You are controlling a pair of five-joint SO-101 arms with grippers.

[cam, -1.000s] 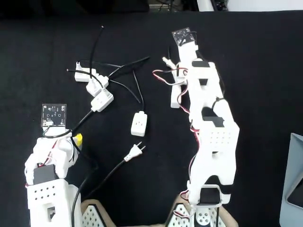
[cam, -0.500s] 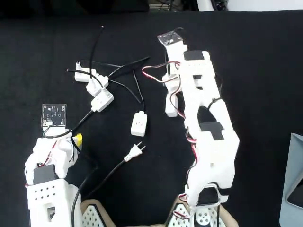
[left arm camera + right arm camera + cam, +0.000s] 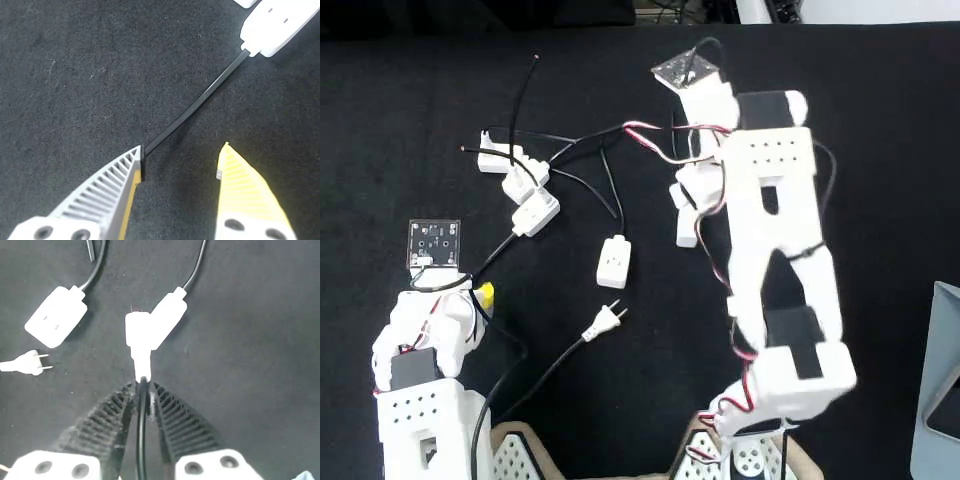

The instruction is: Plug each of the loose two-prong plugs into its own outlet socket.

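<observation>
1. Black cloth covers the worktop (image 3: 880,150). Over it the right tool (image 3: 142,385) is closed on the tail end of a white plug (image 3: 137,340), whose black cord runs back between the two ribbed fingers (image 3: 115,410).
2. The white plug's front end touches a white outlet socket (image 3: 168,312) that sits at an angle to it. Whether the prongs are fully home cannot be made out.
3. Over the last second the right arm has changed its pose. Its upper links have risen and swung toward the near right side of the worktop, and the wrist has turned a little leftward. The tool end has risen and moved to a different spot.
4. Judging from that, the arm is probably carrying the plug elsewhere, rather than pressing or re-angling it at its socket. This pair looks close to done.
5. The left tool (image 3: 182,150) stands open and has not moved. It sits low over the worktop, and a thin black cord (image 3: 200,97) passes its white fingertip (image 3: 132,157) on the way to a corded socket (image 3: 277,22).
6. A loose two-prong plug (image 3: 607,319) lies near the worktop's middle, with a loose outlet socket (image 3: 613,262) near it but apart. Both are where they were a second ago, so that pair is yet to be joined.
</observation>
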